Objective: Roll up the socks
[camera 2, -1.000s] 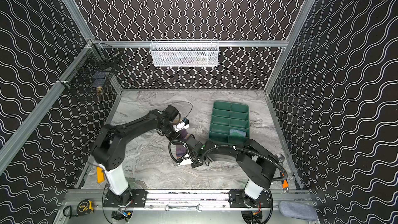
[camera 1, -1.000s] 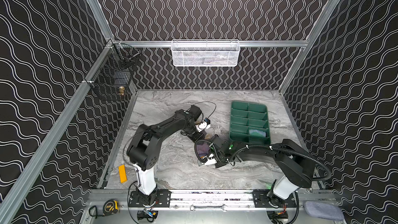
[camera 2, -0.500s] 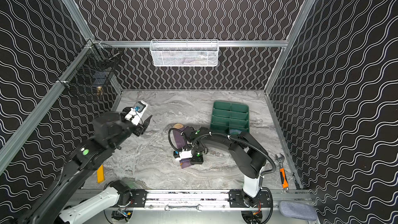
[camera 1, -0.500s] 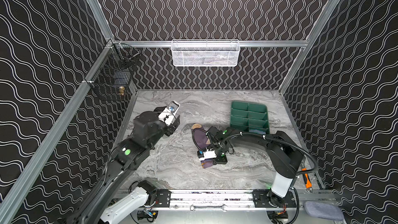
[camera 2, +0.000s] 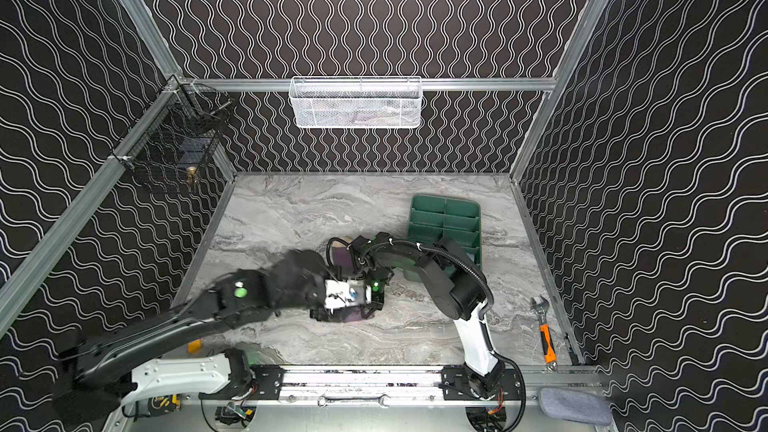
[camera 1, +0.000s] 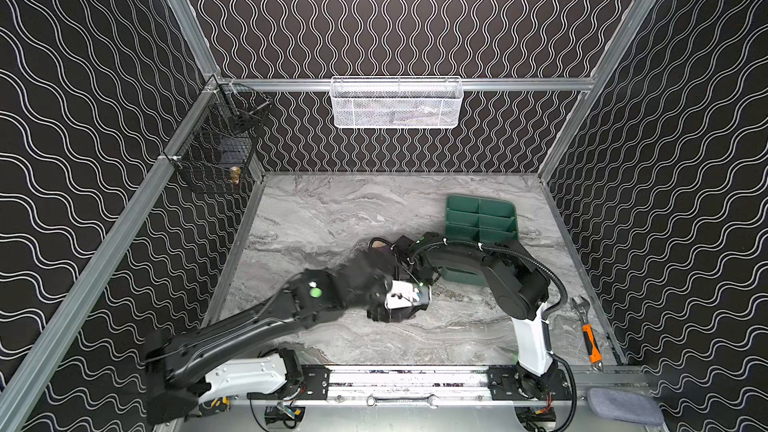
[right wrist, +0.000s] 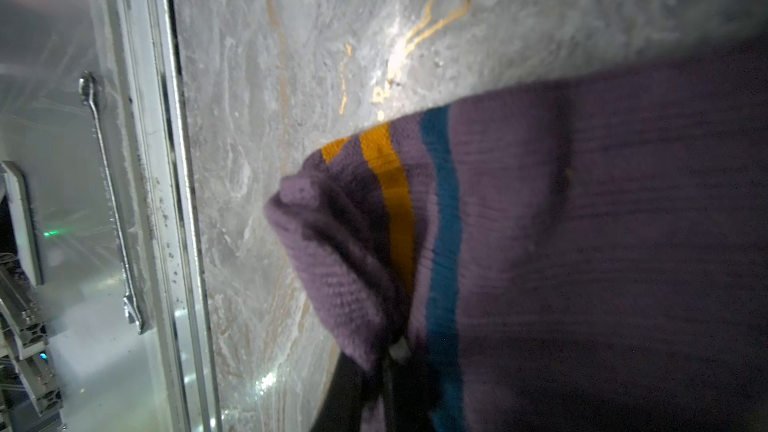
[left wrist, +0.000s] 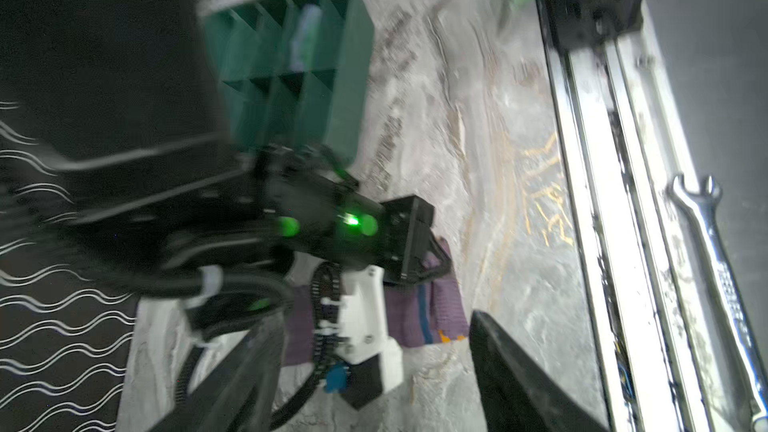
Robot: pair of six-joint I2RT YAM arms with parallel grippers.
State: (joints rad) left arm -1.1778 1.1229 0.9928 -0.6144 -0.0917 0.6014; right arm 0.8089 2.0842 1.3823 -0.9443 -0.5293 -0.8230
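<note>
The purple sock lies lengthwise mid-table, its tan toe toward the back. Its cuff end with the orange and navy stripes points at the front rail. My right gripper is shut on a fold of that cuff, and it also shows from outside in the left wrist view. My left gripper hovers open high above the sock, blurred by motion, with nothing between its fingers. In a top view it sits under its white camera. A pale blue-green bundle lies in one tray compartment, too blurred to identify.
The green divided tray stands back right of the sock, partly under my right forearm. An orange-handled wrench lies by the right wall. A spanner and a grey-blue pad sit by the front rail. Mesh baskets hang on the walls.
My left arm left the sock's far end, lifted toward the back left, then swung across to the sock's near end, its jaws opening wider. My right gripper stays shut on the sock.
</note>
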